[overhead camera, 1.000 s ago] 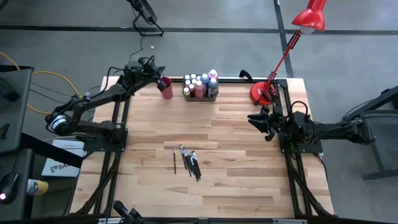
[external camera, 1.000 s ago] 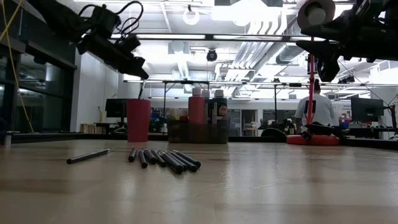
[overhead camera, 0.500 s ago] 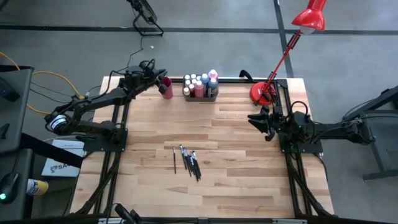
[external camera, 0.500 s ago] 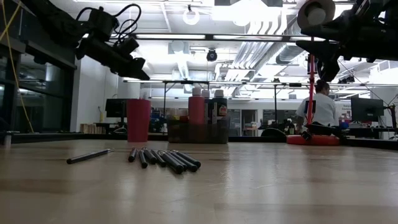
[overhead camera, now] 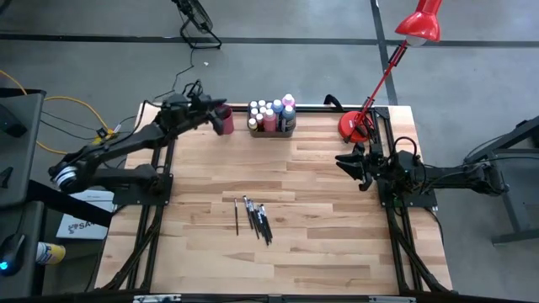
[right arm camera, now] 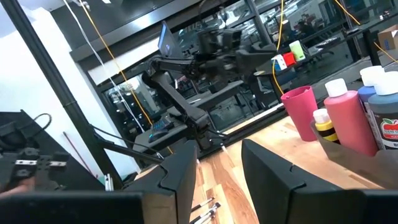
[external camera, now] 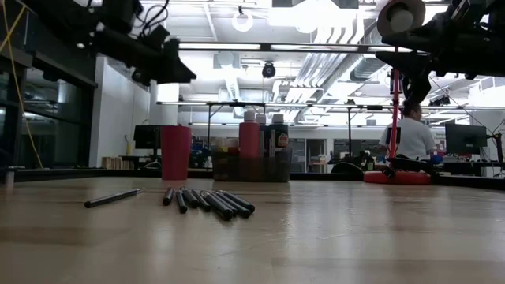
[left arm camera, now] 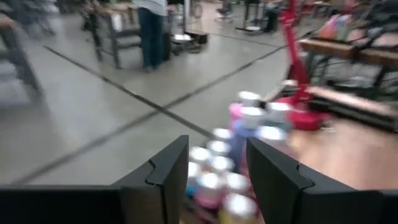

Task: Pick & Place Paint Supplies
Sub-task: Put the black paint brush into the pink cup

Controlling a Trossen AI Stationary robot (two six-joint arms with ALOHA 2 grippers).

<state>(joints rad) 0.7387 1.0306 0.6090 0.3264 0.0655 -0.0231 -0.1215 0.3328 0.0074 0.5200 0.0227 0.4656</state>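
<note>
Hovering left gripper [overhead camera: 221, 110] above red cup [overhead camera: 226, 119], fingers parted, empty, right gripper [overhead camera: 347, 161] parted, bottle [right arm camera: 390, 124] label unreadable.

I'm working in a big open lab or workshop: polished concrete floor [overhead camera: 278, 21] with dark seams around my wooden bench [overhead camera: 303, 177], exposed ducts and ceiling lights [external camera: 241, 20], rows of workstations with monitors [external camera: 465, 138], a person [external camera: 412, 134] at one o'clock.
</note>
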